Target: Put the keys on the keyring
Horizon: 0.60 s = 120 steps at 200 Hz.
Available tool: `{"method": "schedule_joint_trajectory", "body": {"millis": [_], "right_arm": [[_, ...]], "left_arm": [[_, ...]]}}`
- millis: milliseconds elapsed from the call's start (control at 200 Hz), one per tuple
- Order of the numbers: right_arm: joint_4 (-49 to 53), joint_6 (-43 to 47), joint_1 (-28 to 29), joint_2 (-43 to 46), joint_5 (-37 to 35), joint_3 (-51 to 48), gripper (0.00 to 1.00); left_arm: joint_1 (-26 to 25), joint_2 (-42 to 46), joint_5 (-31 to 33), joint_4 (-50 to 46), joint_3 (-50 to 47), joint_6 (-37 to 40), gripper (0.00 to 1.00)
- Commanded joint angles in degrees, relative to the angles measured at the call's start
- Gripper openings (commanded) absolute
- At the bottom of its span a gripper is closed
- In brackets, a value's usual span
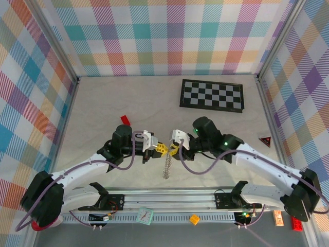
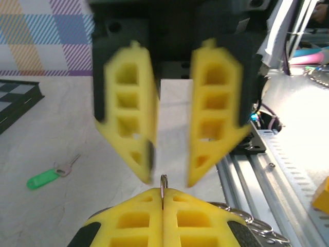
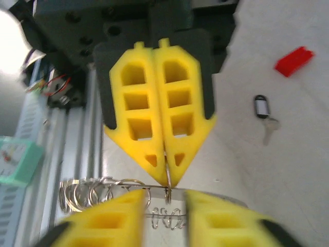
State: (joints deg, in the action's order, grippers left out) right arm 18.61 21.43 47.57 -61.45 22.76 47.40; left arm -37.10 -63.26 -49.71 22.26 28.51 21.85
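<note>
The left pincer (image 3: 167, 177) pinches the keyring (image 1: 166, 165). The right pincer (image 2: 168, 179) faces it, spread apart. The green key (image 2: 43, 179) and black key (image 3: 262, 108) lie on the desk (image 2: 67, 128).

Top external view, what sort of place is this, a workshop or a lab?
Most likely a robot lab test cell: plaid-printed walls box in a pale table, two arms are bolted to an aluminium rail, and a checkerboard panel lies at the back.
</note>
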Motion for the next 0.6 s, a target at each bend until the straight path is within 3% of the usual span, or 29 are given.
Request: {"method": "schedule_joint_trajectory", "body": {"millis": [0, 45, 120, 220, 355, 475, 595], "right_arm": [[-10.55, -14.85, -0.80, 8.58, -15.62, -7.85, 0.49], [-12.09, -25.08, -0.90, 11.76, -25.41, -11.59, 0.52], [-6.01, -42.16, -1.08, 14.80, -40.02, -14.09, 0.45], [5.53, -55.38, -1.42, 13.82, -47.83, -12.89, 0.37], [10.19, -52.85, -3.97, 6.12, -42.54, -8.17, 0.39], [19.37, -48.74, -11.25, -8.23, -33.45, 2.43, 0.46], [26.18, -43.76, -16.37, -21.84, -28.01, 11.27, 0.43]], "left_arm": [[-0.69, 0.02, 5.16, 1.06, 1.26, -2.42, 0.00], [-0.69, -0.49, 6.81, 1.27, 1.65, -4.04, 0.00], [-0.69, -1.77, 9.71, 1.02, 2.68, -7.32, 0.00], [-0.69, -3.71, 11.99, -1.62, 5.24, -10.69, 0.00], [-0.68, -5.44, 10.85, -2.66, 6.55, -12.32, 0.00], [-0.78, -6.04, 11.21, -4.51, 7.31, -12.41, 0.00], [-0.91, -6.37, 11.64, -5.77, 7.79, -11.57, 0.00]]}}
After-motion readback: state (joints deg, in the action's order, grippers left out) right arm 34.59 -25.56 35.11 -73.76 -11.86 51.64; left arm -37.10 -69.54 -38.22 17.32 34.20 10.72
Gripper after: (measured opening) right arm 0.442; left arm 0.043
